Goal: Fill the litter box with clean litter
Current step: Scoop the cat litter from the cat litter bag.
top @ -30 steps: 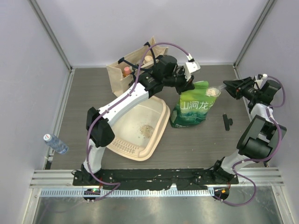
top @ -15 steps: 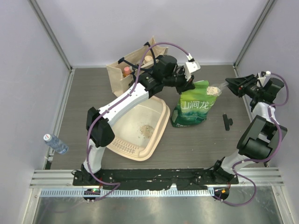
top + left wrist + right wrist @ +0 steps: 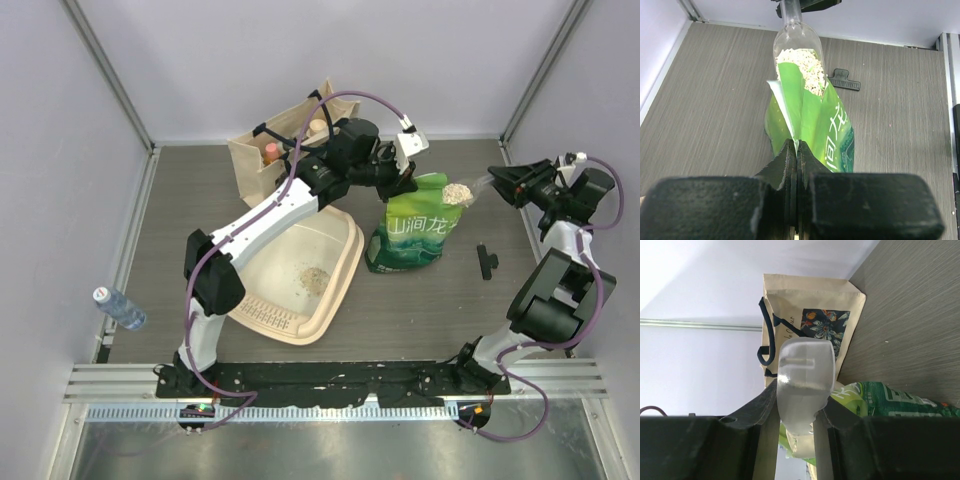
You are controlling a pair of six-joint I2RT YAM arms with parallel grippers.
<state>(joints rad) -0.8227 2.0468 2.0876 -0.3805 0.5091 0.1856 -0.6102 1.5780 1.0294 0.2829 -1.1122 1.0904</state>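
Grey wood-grain table [image 3: 430, 300] carries a green bag [image 3: 408, 240]. Its top edge is pinched tight in the left gripper [image 3: 794, 150]. The right gripper [image 3: 799, 410], jaws part-way apart, clamps a clear scoop [image 3: 462, 191] of clean litter [image 3: 801, 65] over the bag's mouth. The litter box [image 3: 348, 265] lies just left of the bag.

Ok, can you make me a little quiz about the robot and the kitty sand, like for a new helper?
1. True or false: the litter box is already full of clean litter.
2. Which gripper holds the clear scoop? A. left B. right
3. Fill in: the left gripper pinches the top edge of the ____.

Key: 1 false, there is only a small patch; 2 B, the right gripper; 3 green bag.
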